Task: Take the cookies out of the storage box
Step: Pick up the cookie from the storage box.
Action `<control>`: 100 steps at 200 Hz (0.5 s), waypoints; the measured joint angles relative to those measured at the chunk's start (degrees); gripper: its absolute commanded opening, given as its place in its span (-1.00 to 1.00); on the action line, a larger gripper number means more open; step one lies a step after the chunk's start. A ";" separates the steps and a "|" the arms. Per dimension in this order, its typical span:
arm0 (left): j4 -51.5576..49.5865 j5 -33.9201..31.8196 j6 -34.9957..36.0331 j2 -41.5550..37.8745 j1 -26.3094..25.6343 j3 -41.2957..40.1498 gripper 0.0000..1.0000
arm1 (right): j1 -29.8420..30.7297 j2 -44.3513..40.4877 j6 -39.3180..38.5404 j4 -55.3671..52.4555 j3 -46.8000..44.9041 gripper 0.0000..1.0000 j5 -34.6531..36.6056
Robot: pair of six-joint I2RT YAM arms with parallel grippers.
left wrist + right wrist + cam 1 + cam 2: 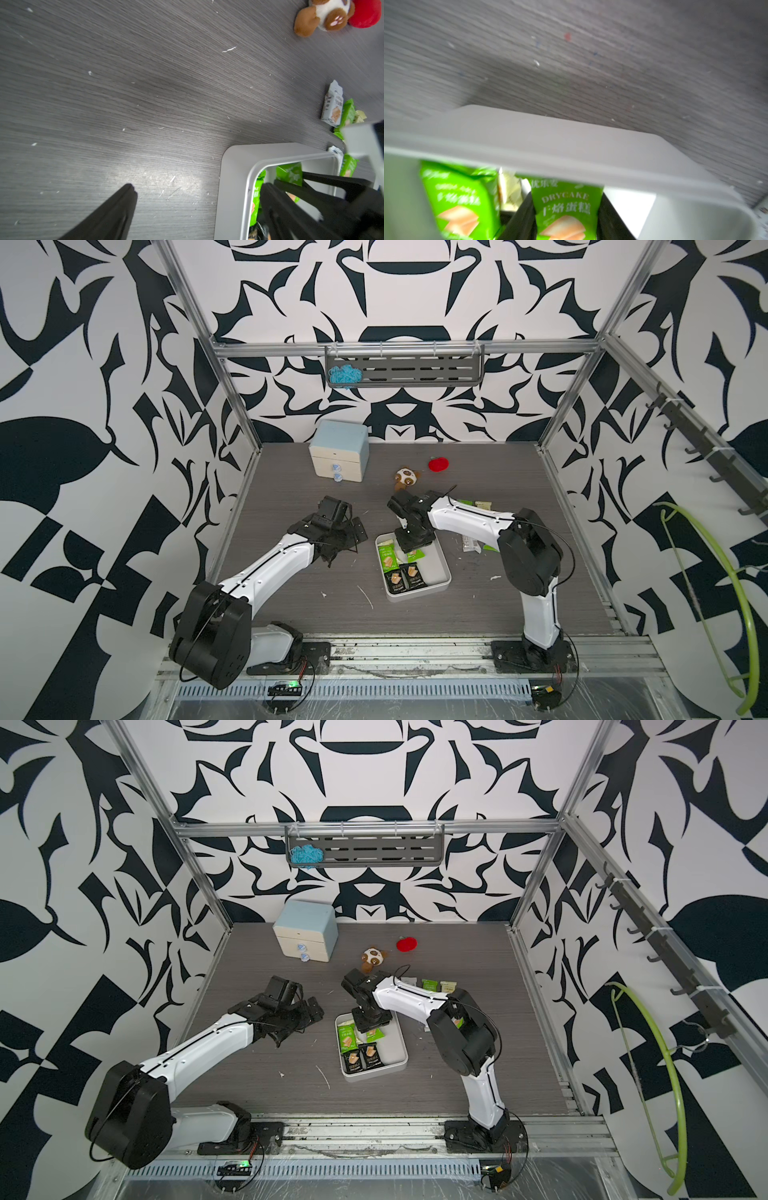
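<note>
Two grippers: left gripper (pixel 353 533) spread wide just left of box (pixel 436 568), open table (pixel 291 593) beyond. Cookies (pixel 397 578) along box's left wall. Right gripper (pixel 566 196) down in box's far end, clamped on green packet (pixel 564 216); fingertips hidden under wrist from above. Loose packets (pixel 471 545) right of box, partly hidden behind arm.

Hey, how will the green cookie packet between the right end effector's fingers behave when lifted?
Probably light: the green packet is small and flat. Its thin wrapper may buckle where the right end effector pinches its edges. The smooth film could slip.
</note>
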 measured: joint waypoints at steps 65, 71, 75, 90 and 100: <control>0.15 1.33 -0.11 0.52 0.00 1.14 0.99 | 0.00 -5.68 0.42 0.28 -2.08 -0.15 -2.67; 0.26 1.46 -0.11 0.74 0.00 1.14 0.99 | 0.00 -6.51 0.57 0.35 -2.47 -0.15 -2.73; 0.26 1.53 -0.11 0.92 0.00 1.16 0.99 | 0.00 -6.95 0.59 0.37 -2.62 -0.15 -2.73; 0.24 1.84 -0.11 1.86 0.00 1.53 0.99 | -0.02 -9.07 0.81 0.42 -3.15 -0.15 -2.60; 0.17 2.05 -0.13 2.67 0.00 2.16 0.99 | -0.02 -10.40 0.96 0.42 -3.23 -0.16 -2.10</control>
